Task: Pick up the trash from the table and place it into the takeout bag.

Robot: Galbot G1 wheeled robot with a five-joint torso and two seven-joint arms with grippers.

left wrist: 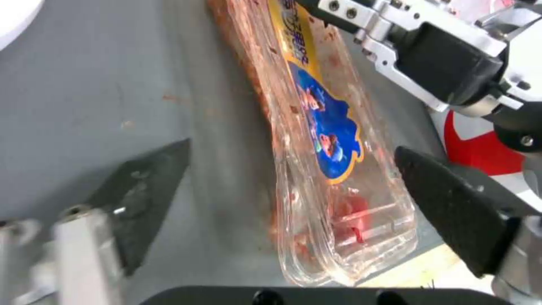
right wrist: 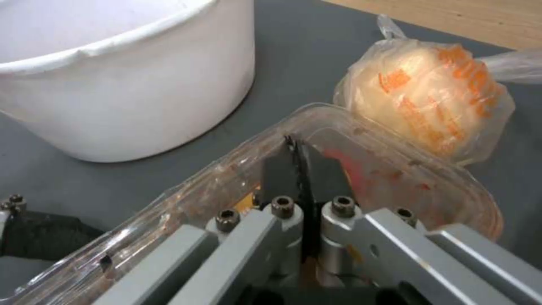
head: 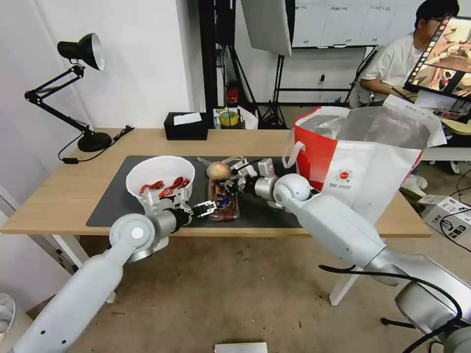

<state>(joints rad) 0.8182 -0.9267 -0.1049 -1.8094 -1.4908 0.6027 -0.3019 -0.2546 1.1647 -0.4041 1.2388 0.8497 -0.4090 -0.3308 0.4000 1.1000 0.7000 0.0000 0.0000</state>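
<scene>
Tray (head: pixel 223 201): lay on mat (head: pixel 113 201), tabletop (head: pixel 64 196), between bowl (head: pixel 159 177) and bag (head: pixel 363 162). Right claw (right wrist: pixel 297 148): pinched shut on tray's far rim, beside ball (right wrist: pixel 429 106). Left claw (left wrist: pixel 288 190): spread wide, straddling tray's near end.

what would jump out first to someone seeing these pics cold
Both arms meet over a greasy clear plastic tray in the middle of the dark grey mat: the right end effector is pinched shut on its far rim, and the left end effector sits open at its near end. Next is the big white-and-red takeout bag gaping at the table's right end, then the white bowl of red shells left of the tray.
</scene>
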